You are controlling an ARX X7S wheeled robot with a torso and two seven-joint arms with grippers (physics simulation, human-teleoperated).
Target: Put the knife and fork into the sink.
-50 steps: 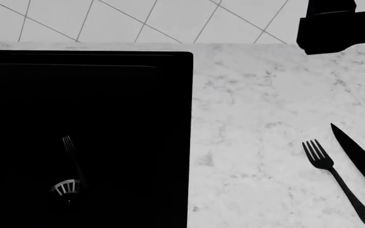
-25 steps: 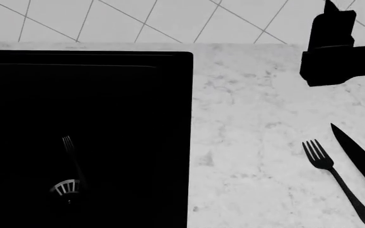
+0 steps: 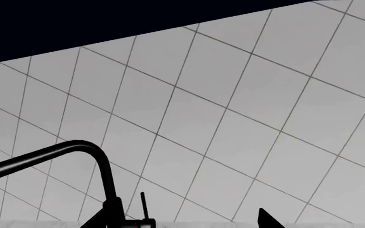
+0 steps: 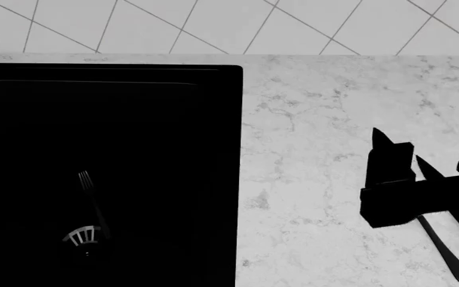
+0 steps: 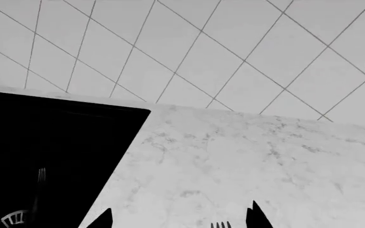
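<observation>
On the table at about 4 o'clock in the head view: your right claw [image 4: 427, 140] hangs over the fork [image 4: 444, 254] and the knife [image 4: 429, 170].
Right claw: released, jaws spread wide, nothing between them.
Fork: lies flat on the white marble; your arm hides its tines from the head, though their tips peek between the fingertips [image 5: 254, 216] in the right wrist view. Only the handle, running toward 5 o'clock, shows past the arm.
Knife: just beside the fork toward 3 o'clock, its point aimed at 11 o'clock, mostly covered by your arm.
Sink [image 4: 165, 179]: deep black basin at 9 o'clock, well apart from both utensils; another fork [image 4: 91, 200] already lies in it near the drain strainer [image 4: 82, 236].
Left claw: jaws spread wide; its camera faces wall tile and the faucet [image 3: 74, 166].
Advice: centre one utensil only between the jaws, straddle it crosswise, descend straight until the tips almost meet the marble, then clench. The two lie close, so keep the outer finger from nudging the knife.
</observation>
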